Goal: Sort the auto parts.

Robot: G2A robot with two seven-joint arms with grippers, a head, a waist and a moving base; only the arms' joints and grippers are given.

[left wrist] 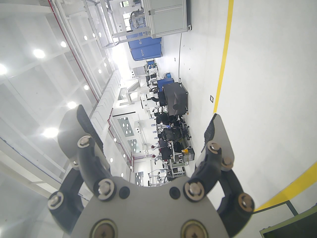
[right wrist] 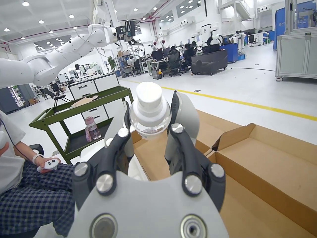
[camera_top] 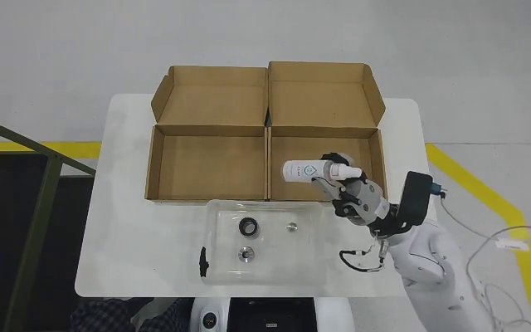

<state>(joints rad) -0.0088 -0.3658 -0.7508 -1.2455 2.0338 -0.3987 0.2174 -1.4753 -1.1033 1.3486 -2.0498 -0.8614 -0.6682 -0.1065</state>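
White plastic and cylindrical, the spray bottle lies level over the near side of the right cardboard box. The right tool is clamped on its neck. The right wrist view adds its round cap end-on and its clear shoulder. The left tool stands spread apart. Nearer, a clear tray holds round metal parts.

right jaws clamped, left jaws spread

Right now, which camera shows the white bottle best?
The top view: the whole bottle lies sideways in the right pincer. The right wrist view gives its capped end; the left wrist camera faces away.
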